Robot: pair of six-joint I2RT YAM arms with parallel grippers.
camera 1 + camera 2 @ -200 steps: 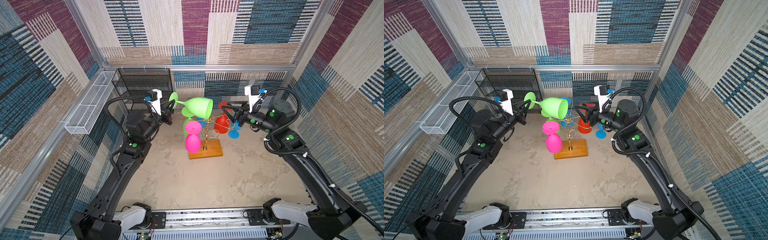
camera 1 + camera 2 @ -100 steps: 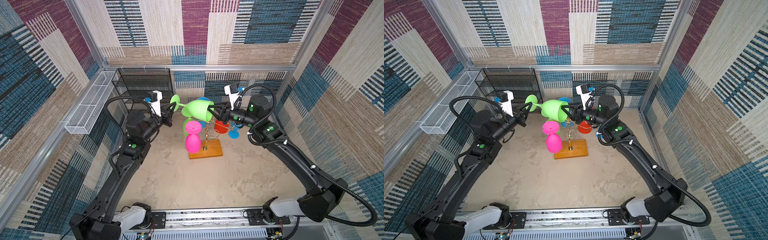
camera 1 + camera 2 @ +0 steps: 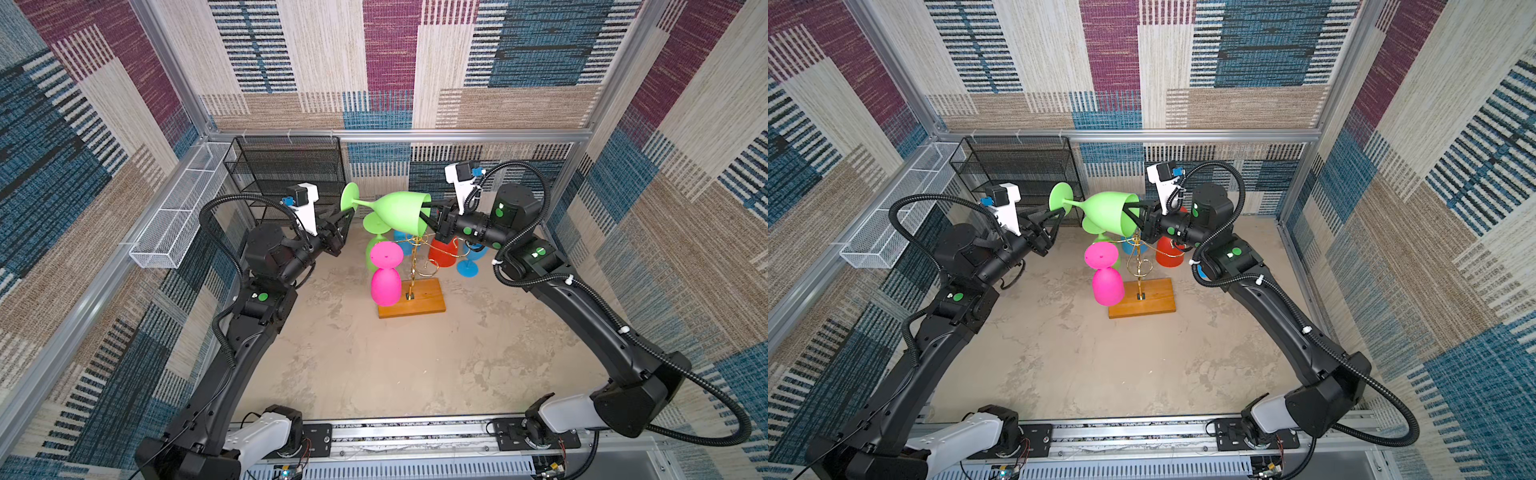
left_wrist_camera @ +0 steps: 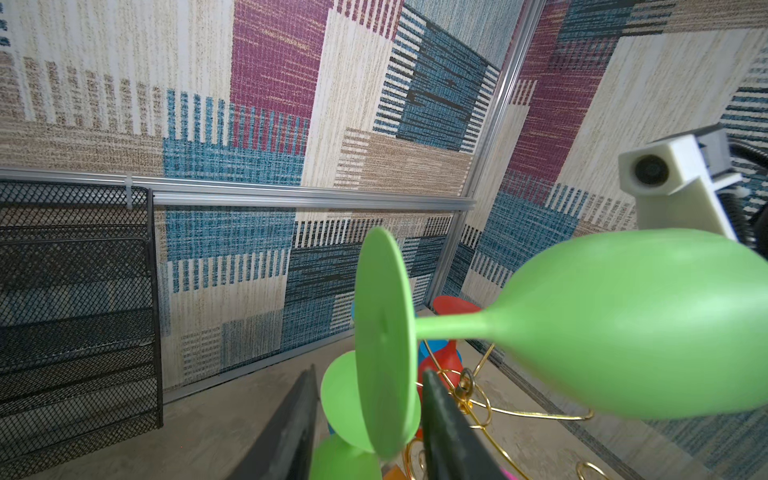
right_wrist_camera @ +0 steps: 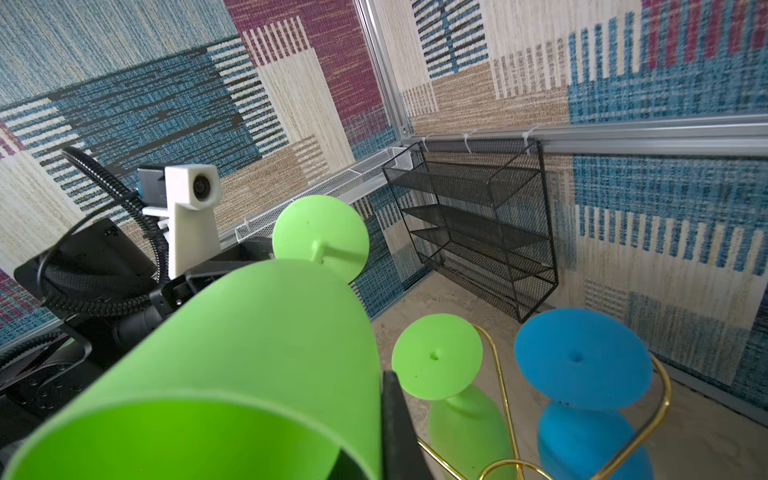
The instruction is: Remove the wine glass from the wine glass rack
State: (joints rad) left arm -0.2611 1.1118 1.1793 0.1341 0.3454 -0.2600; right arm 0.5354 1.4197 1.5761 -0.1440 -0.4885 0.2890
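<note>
Nearest you, the wine glass rack (image 3: pixel 419 304) stood on the far half of the surface, roughly midway between its left and right edges. A pink wine glass (image 3: pixel 385 286) hung bowl-down on the rack's near-left side. Above the rack's gold arms, the green wine glass (image 3: pixel 401 216) lay on its side in the air, foot toward the left edge. Your right gripper (image 3: pixel 428 211) pinched the bowl's rim, one finger inside and one outside. Your left gripper (image 3: pixel 351 212) had its jaws spread, one on either side of the foot; I cannot tell whether they touched it. Behind, a second green glass (image 5: pixel 436 361), a blue glass (image 5: pixel 582 357) and a red glass (image 3: pixel 442 254) hung from the rack's other arms. A black mesh shelf (image 3: pixel 286 174) stood at the far left corner, beside a white wire basket (image 3: pixel 174 220) along the left edge.
</note>
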